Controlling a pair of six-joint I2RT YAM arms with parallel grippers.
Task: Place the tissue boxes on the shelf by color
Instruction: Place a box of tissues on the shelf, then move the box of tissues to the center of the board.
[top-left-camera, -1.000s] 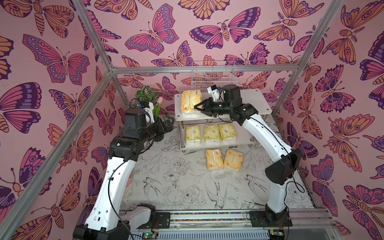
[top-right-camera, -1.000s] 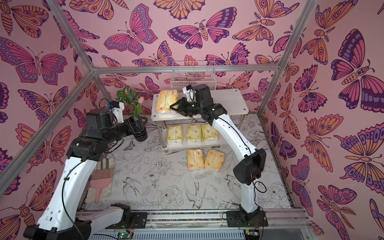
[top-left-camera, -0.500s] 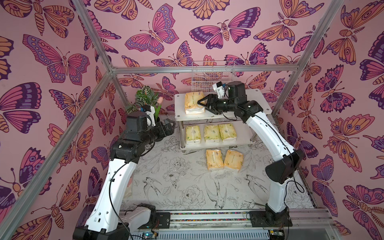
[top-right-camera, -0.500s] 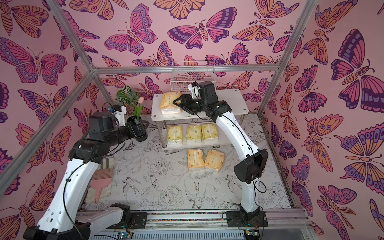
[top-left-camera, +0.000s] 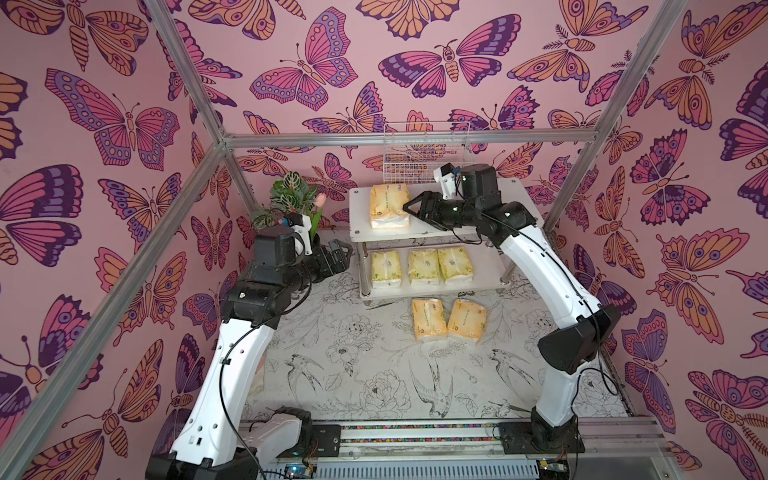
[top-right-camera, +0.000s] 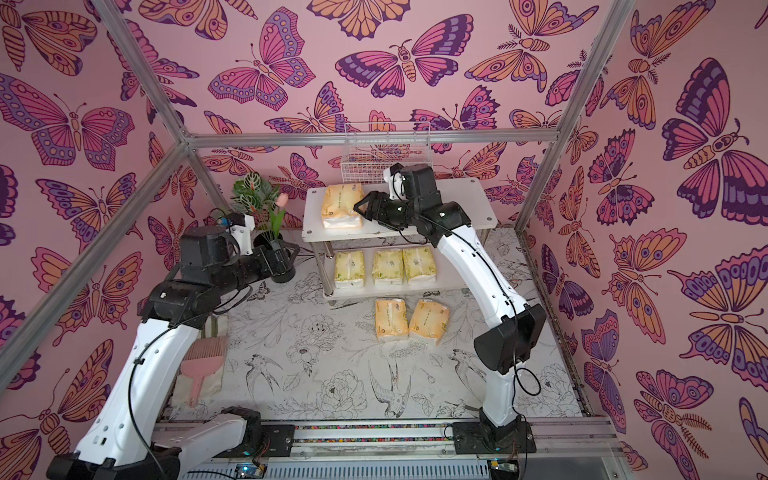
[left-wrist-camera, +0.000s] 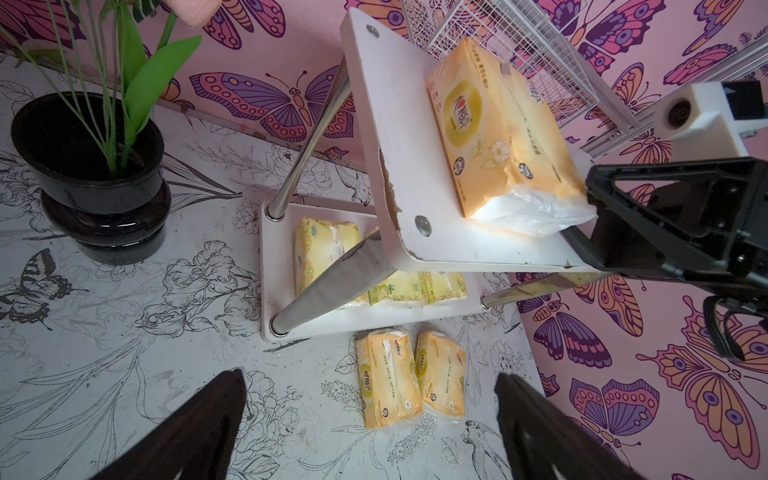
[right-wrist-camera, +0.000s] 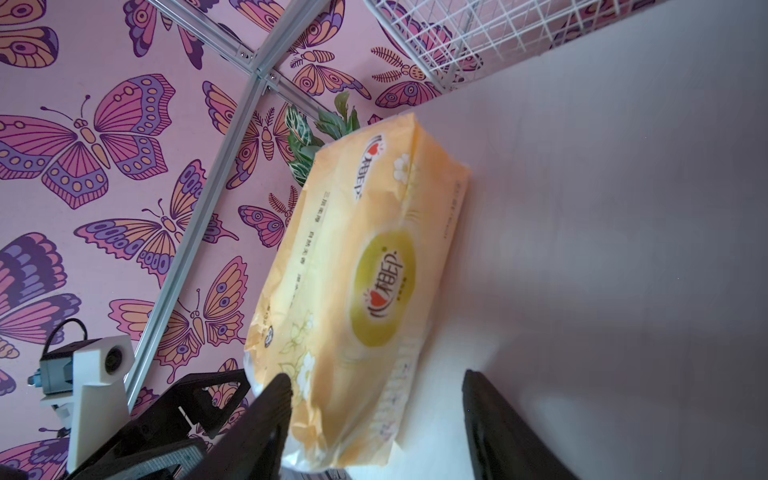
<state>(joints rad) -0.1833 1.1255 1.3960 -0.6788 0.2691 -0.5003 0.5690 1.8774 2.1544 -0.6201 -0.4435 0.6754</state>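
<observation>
One orange tissue box (top-left-camera: 388, 205) (top-right-camera: 341, 206) lies on the top tier of the white shelf (top-left-camera: 359, 224) (top-right-camera: 311, 224). My right gripper (top-left-camera: 409, 208) (right-wrist-camera: 376, 382) is open, and the near end of that pack (right-wrist-camera: 357, 270) lies loosely between its jaws. Three pale yellow-green boxes (top-left-camera: 423, 266) sit in a row on the lower tier. Two more orange boxes (top-left-camera: 428, 319) (top-left-camera: 467, 321) lie side by side on the table in front of the shelf. My left gripper (top-left-camera: 345, 257) (left-wrist-camera: 370, 386) hangs open and empty to the left of the shelf.
A white wire basket (top-left-camera: 424, 153) stands behind the shelf's top tier. A potted plant in a black pot (left-wrist-camera: 91, 174) is left of the shelf, close to my left arm. A pink brush (top-right-camera: 199, 365) lies at the table's left edge.
My right gripper has opened and let go of the orange box, which now rests on the top tier. The left arm has shifted slightly.
</observation>
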